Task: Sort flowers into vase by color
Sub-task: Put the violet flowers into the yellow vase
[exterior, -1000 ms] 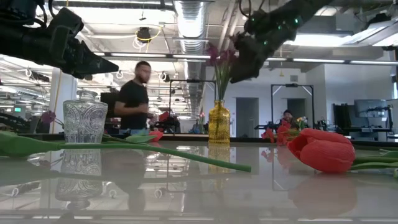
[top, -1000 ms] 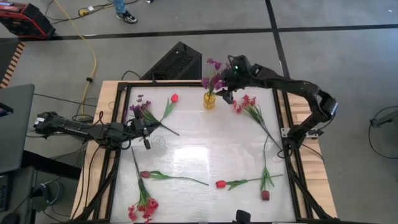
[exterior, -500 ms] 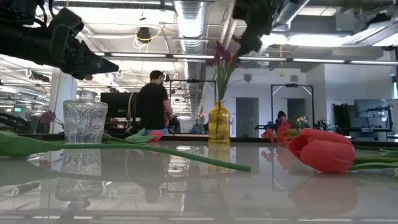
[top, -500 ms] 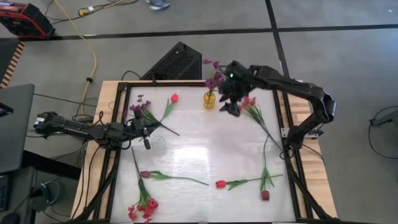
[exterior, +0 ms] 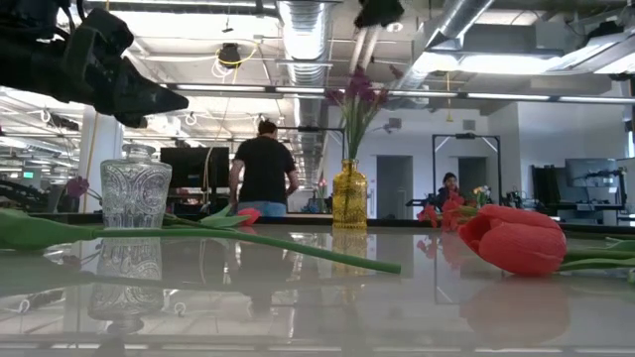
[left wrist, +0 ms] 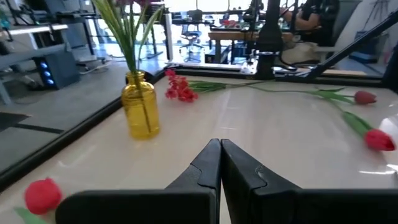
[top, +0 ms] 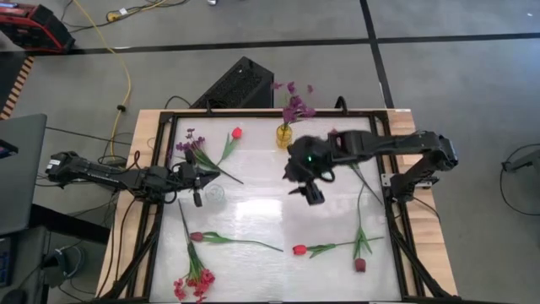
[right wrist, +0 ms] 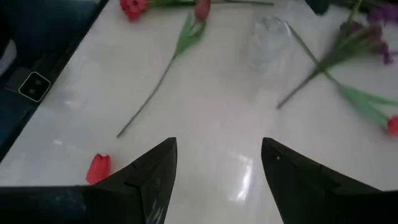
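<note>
A yellow vase (top: pixel 284 135) at the table's far edge holds purple flowers (top: pixel 295 105) by their stems. A clear glass vase (top: pixel 217 194) stands at the left. Lying flat on the table are a purple cluster (top: pixel 194 150), a red tulip (top: pixel 236 133), a pink-red cluster (top: pixel 337 139), a maroon tulip (top: pixel 197 237), another red tulip (top: pixel 299 250) and a second pink-red cluster (top: pixel 192 287). My right gripper (top: pixel 308 190) hangs open and empty above the table's middle. My left gripper (left wrist: pixel 220 163) stays shut and empty at the left edge, beside the clear vase.
A second maroon tulip (top: pixel 360 265) lies near the right front corner. A black metal frame (top: pixel 165 152) rims the table. Bare tabletop lies under my right gripper (right wrist: pixel 217 162), between the clear vase (right wrist: pixel 267 37) and a red tulip (right wrist: pixel 99 167). A person (exterior: pixel 264 169) stands in the room beyond.
My right gripper has swung away from the yellow vase toward the table's middle and near edge, rising and staying open. The purple flowers stay standing in the yellow vase. The person beyond the table has walked to the right.
</note>
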